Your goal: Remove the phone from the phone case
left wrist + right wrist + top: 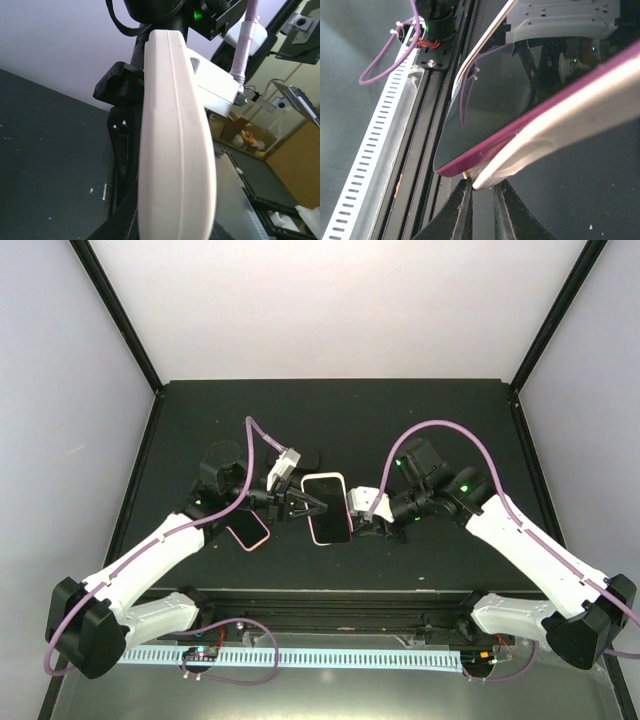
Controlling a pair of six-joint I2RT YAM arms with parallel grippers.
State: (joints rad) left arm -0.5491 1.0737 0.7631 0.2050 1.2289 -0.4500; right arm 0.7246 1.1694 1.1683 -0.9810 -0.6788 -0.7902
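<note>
The phone (327, 505) hangs over the bench (420, 410) middle. My left pincer (303, 505) clenches its 9 o'clock side to steady it; my right pincer (482, 185), at 3 o'clock, pinches the phone case (570, 115) corner to peel it.

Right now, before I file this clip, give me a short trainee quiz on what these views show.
1. True or false: the phone lies on the table with neither hand touching it.
2. In the right wrist view, the right hand pinches: A) the white phone case, B) the phone's screen, C) nothing.
3. Fill in: the phone's edge showing beside the case is ___ coloured.
Key: 1 false, the left hand and right hand both grip it. 2 A. 3 magenta.
</note>
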